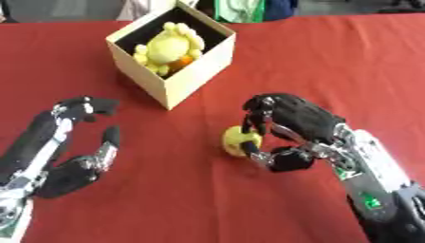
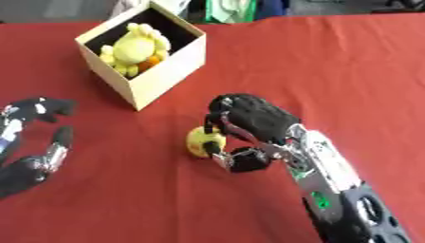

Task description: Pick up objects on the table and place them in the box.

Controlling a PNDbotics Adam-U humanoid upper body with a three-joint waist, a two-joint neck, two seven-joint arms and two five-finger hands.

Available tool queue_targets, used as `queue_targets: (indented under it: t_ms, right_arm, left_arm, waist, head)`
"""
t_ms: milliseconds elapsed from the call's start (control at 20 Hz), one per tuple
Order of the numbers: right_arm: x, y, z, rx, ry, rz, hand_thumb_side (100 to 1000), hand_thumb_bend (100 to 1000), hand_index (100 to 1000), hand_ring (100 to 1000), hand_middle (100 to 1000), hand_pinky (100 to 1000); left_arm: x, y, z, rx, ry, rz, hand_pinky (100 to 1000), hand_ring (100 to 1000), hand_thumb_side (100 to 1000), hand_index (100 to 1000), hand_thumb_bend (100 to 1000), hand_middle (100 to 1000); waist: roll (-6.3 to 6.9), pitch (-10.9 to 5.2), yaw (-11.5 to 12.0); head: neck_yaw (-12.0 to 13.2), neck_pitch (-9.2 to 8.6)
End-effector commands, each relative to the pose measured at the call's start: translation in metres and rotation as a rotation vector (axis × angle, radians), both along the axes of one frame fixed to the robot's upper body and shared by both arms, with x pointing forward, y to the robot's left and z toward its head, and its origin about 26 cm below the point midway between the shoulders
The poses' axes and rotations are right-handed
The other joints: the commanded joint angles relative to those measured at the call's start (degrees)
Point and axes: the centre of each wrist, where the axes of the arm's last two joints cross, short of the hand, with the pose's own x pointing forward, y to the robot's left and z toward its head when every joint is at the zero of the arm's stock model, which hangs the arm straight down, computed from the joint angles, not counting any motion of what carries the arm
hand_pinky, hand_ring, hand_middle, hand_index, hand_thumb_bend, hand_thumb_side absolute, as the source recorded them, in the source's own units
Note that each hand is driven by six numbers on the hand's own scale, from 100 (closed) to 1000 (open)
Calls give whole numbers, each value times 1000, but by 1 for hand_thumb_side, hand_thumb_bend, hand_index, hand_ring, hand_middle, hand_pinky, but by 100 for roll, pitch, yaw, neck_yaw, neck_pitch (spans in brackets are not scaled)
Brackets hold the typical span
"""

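Note:
A small yellow ball [image 1: 238,140] lies on the red table [image 1: 332,61], a little right of the middle. My right hand [image 1: 286,124] is curled round it, fingers over its top right and thumb under its lower right. A cream cardboard box [image 1: 171,71] stands at the back left of centre, open at the top. Inside it lies a yellow plush toy [image 1: 170,47] with an orange patch. My left hand [image 1: 70,147] hovers at the left edge with its fingers spread and nothing between them.
Red cloth covers the whole table. Green and blue items [image 1: 249,9] show beyond the far edge.

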Motion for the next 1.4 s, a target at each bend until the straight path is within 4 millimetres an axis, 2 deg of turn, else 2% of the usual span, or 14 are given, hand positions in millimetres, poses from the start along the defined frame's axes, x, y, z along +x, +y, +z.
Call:
queue_targets:
  t_ms: [50,450,800,1100,1250,1400]
  right_arm:
    - [-5,2,21,43,-48,31,199,100,521,788,328,762]
    - [-2,19,59,94,-122,110,210,100,522,784,329,756]
    - [12,55,94,162,-153,181,231,100,522,784,333,751]
    - [29,85,122,241,-145,112,250,100,520,789,330,757]
    - [38,99,135,272,-131,58,250,100,520,790,330,757]
    - [48,107,135,293,-106,-1,236,100,522,791,331,757]
  left_arm:
    - [-3,1,7,4,-22,-6,688,754,775,847,100,661]
    - [-3,1,6,3,-18,-6,688,754,773,847,100,661]
    - [-3,-1,5,-3,-15,-23,689,755,771,847,100,662]
    - [-3,-2,6,-10,-22,-35,689,755,771,846,100,661]
    - [-2,-3,8,-10,-28,-40,688,755,771,846,100,661]
    - [-2,-4,9,-9,-31,-46,689,755,774,846,100,661]
  waist:
    - [-8,-150,-7]
    - [-1,-188,-35]
    - [34,-256,59]
    - [59,-229,163]
    - [52,-186,210]
    - [47,-146,256]
  head:
    - [15,-39]
    - [20,-12]
    - [-63,56]
    - [-110,189]
    - [-105,178]
    - [-129,125]
